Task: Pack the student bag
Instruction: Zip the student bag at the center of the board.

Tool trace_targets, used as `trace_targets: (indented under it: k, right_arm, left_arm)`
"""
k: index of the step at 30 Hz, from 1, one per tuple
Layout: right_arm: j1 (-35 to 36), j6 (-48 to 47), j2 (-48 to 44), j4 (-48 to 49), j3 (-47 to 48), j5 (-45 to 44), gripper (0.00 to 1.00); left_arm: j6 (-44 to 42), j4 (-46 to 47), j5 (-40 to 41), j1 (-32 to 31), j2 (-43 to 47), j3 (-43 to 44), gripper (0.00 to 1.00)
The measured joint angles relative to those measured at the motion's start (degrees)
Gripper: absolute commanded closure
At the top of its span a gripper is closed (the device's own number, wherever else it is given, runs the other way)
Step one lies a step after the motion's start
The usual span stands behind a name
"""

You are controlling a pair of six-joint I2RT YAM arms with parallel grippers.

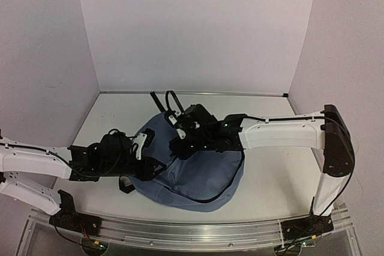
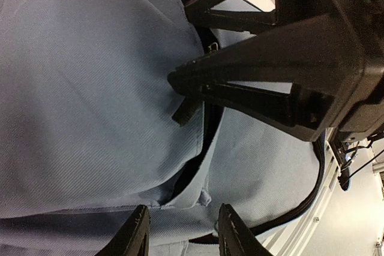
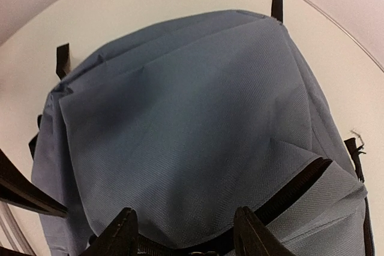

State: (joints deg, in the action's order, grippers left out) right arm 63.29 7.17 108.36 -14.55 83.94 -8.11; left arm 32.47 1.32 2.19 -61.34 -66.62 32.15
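I am hovering the left tool [image 2: 184, 211] and right tool [image 3: 185, 213], both half parted, over the student bag [image 1: 198, 178] lying mid-way across the table [image 1: 114, 112].

The left arm [image 1: 27, 161] and right arm [image 1: 282, 133] share glossy white box-shaped links joined by chunky black joint housings. Thin black cables [image 1: 240, 166] loop alongside them, and tiny green lights [image 1: 222, 125] dot the joints. Each arm ends in matte black, tapering plastic fingers [image 3: 123, 235] braced by open triangular struts.
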Motion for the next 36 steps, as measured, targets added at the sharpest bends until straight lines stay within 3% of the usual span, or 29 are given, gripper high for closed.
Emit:
trace_targets:
  k: [9, 25, 27, 32, 34, 36]
  right_arm:
    - [0.05, -3.56, 2.12, -3.97, 2.24, 1.44, 0.40]
    - [2.03, -6.19, 3.63, -8.93, 4.44, 1.78, 0.34]
    - [2.22, -6.28, 3.63, -9.15, 4.44, 1.32, 0.44]
    - [2.69, -6.69, 3.63, -9.50, 4.01, -1.24, 0.87]
    - [2.72, -6.18, 3.63, -9.44, 3.46, -2.75, 0.97]
    - [2.71, -5.75, 3.56, -9.03, 2.62, -4.15, 1.00]
  left_arm:
    - [2.61, -9.36, 2.64, 0.34, 7.06, -0.06, 0.59]
    - [3.56, -12.30, 2.94, 1.44, 6.74, -0.06, 0.58]
    - [3.59, -12.26, 2.92, 1.46, 6.46, -0.06, 0.58]
    - [3.59, -11.61, 2.44, 1.46, 5.26, -0.06, 0.58]
    - [3.52, -10.87, 2.25, 1.46, 4.75, -0.06, 0.58]
    - [3.23, -9.67, 1.71, 1.46, 4.34, -0.09, 0.58]
